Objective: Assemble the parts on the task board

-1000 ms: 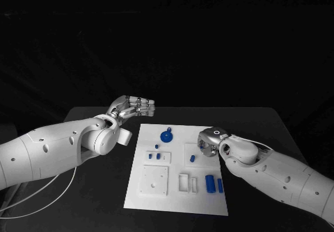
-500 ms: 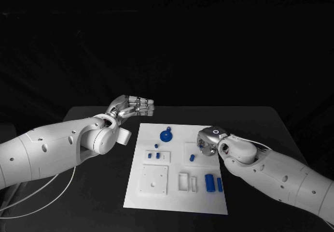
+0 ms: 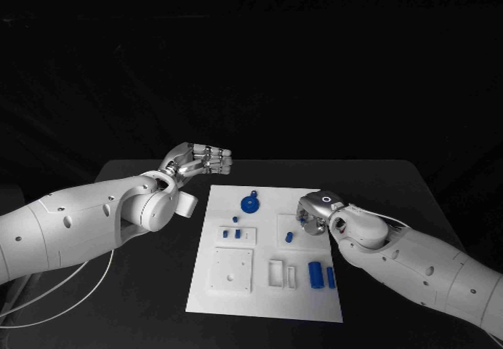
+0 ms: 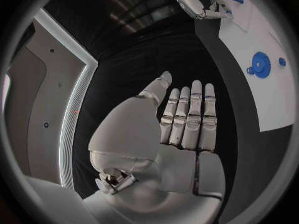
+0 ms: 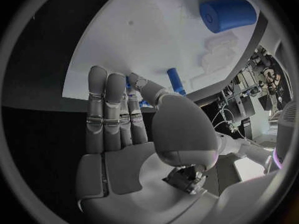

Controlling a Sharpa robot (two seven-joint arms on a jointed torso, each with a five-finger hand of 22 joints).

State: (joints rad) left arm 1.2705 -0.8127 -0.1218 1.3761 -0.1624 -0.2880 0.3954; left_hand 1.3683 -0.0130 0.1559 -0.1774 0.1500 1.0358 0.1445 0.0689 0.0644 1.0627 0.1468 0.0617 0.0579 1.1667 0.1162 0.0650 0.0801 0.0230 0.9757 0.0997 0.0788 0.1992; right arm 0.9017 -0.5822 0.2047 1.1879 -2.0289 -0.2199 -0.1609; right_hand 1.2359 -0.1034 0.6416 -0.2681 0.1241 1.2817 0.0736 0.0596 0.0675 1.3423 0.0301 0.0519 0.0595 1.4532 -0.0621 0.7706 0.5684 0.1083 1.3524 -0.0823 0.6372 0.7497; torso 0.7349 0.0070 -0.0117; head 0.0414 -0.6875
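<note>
The white task board (image 3: 262, 291) lies in the middle of the black table. On it are a round blue disc (image 3: 251, 204), three small blue pieces (image 3: 232, 234), a short blue peg (image 3: 289, 237), a thick blue cylinder (image 3: 315, 274) and a slim blue piece (image 3: 330, 278). My right hand (image 3: 313, 217) is down at the board's right edge, just right of the peg. In the right wrist view that hand (image 5: 124, 134) has straight fingers with a small blue piece between the thumb and fingertips, and the peg (image 5: 176, 80) stands just beyond the thumb. My left hand (image 3: 203, 160) is raised off the board's far left corner, fingers extended and empty (image 4: 181, 124).
White recessed blocks (image 3: 232, 270) and narrow slots (image 3: 283, 275) sit in the board's near half. Black table surface (image 3: 377, 182) surrounds the board on all sides. A white cable (image 3: 63, 291) hangs under my left arm.
</note>
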